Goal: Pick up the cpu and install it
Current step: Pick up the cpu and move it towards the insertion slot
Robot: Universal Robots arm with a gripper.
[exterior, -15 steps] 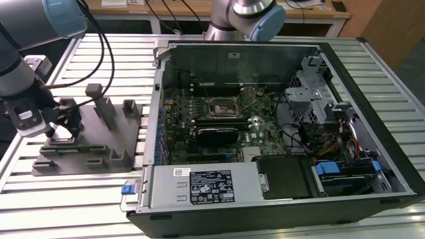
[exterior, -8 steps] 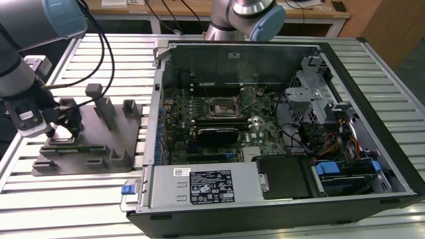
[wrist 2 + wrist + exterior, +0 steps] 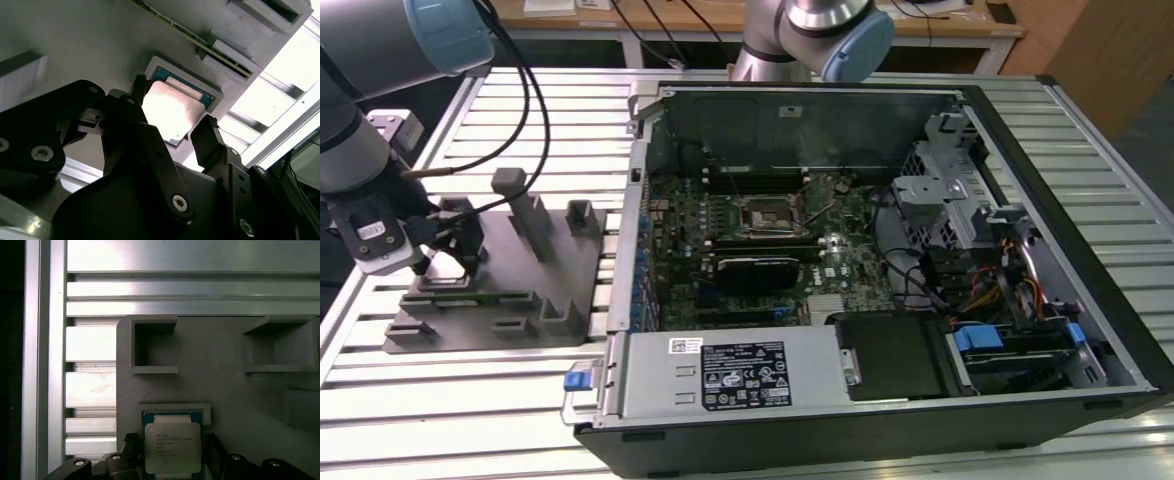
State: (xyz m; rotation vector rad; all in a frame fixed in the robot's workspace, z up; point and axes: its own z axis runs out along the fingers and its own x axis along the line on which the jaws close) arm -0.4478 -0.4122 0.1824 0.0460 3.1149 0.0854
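The cpu is a small square chip with a pale silver top on a green board, lying flat in a shallow recess of the grey fixture. My gripper hangs low over it, open, with one black finger on each side of the chip and close to its edges. In the second wrist view the cpu lies between the same fingertips. In the exterior view the gripper is at the fixture, at that view's left. The motherboard socket sits inside the open computer case.
The fixture has upright posts and empty square pockets near the gripper. It rests on a slatted aluminium table. The open computer case fills the exterior view's right, with a second arm's base behind it.
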